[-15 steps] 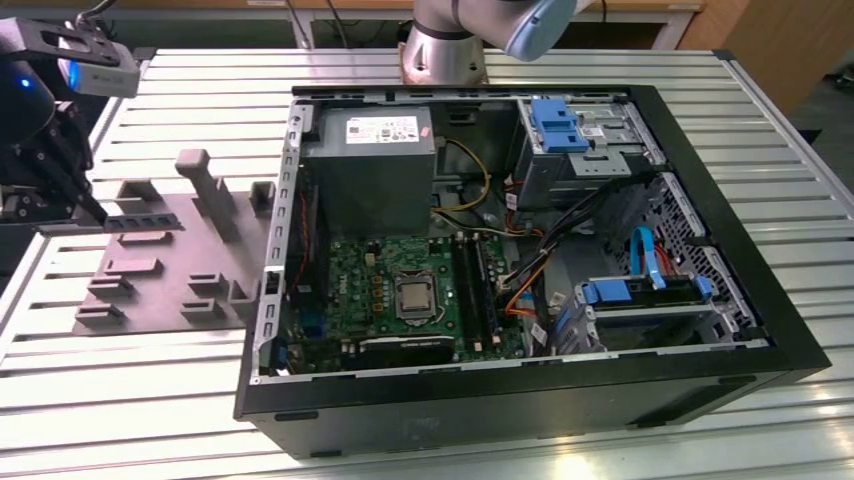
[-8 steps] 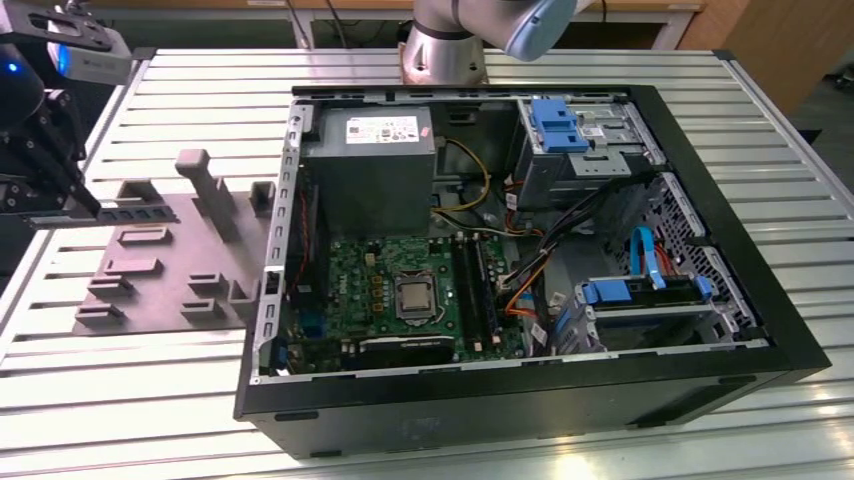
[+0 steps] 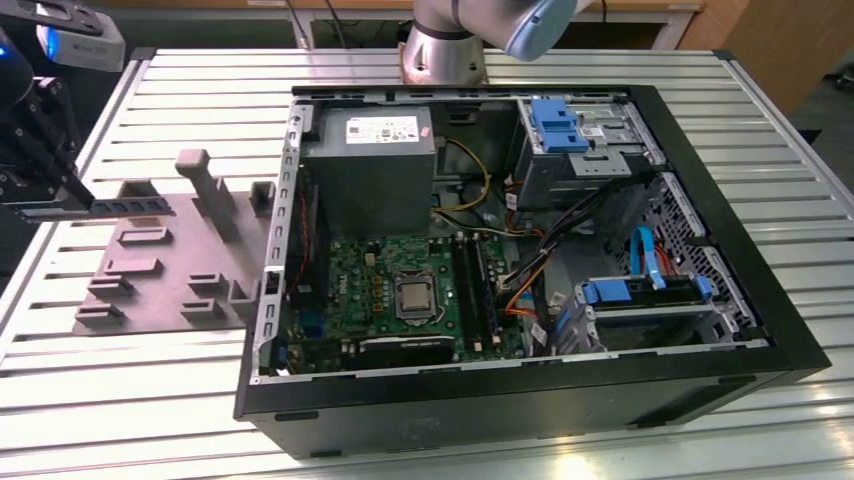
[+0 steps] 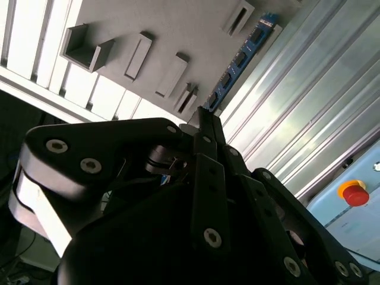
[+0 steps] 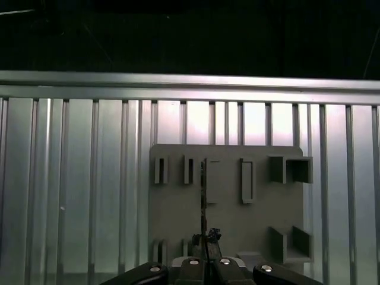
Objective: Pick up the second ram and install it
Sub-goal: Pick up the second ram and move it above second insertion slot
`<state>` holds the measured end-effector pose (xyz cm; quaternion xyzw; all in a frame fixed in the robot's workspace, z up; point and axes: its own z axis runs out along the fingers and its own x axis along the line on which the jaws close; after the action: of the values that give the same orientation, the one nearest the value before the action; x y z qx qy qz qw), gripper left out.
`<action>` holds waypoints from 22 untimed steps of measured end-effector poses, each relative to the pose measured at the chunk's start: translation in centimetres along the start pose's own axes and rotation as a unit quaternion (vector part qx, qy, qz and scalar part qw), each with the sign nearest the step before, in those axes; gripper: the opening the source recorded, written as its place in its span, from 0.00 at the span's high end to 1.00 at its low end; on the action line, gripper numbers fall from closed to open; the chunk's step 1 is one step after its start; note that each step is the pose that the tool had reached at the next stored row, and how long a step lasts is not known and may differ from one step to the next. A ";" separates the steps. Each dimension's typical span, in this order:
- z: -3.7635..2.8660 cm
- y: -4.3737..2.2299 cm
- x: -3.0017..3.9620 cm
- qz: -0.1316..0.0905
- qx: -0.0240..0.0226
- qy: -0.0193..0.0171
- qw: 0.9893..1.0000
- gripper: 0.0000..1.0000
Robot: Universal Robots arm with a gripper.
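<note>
The second ram (image 3: 131,206) is a thin dark stick held level above the grey moulded holder (image 3: 174,262), at the exterior view's left. My gripper (image 3: 74,200) is shut on the middle of it. In the second wrist view the black fingers (image 4: 205,127) pinch the ram (image 4: 238,58), which runs away over the holder (image 4: 160,35) as a blue-edged strip with black chips. The first wrist view has the ram (image 5: 203,196) edge-on as a thin dark line over the holder (image 5: 225,196), rising from my gripper (image 5: 205,256). The long black motherboard slots (image 3: 471,285) lie inside the open computer case.
The open computer case (image 3: 747,300) fills the middle and right of the slatted metal table (image 3: 160,400). Inside it are a silver power-supply box (image 3: 371,160), blue drive brackets (image 3: 558,122) and loose cables (image 3: 534,280). A red stop button (image 4: 356,193) sits off the table.
</note>
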<state>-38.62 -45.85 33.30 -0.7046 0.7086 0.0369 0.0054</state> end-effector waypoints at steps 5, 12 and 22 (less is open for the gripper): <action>-1.13 0.05 -0.07 0.000 0.000 -0.001 1.000 0.88; -2.19 0.10 -0.13 0.000 0.000 -0.001 1.000 0.88; -3.76 0.17 -0.22 0.000 0.000 -0.002 1.000 0.88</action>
<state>-38.63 -45.85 37.07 -0.7046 0.7085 0.0384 0.0068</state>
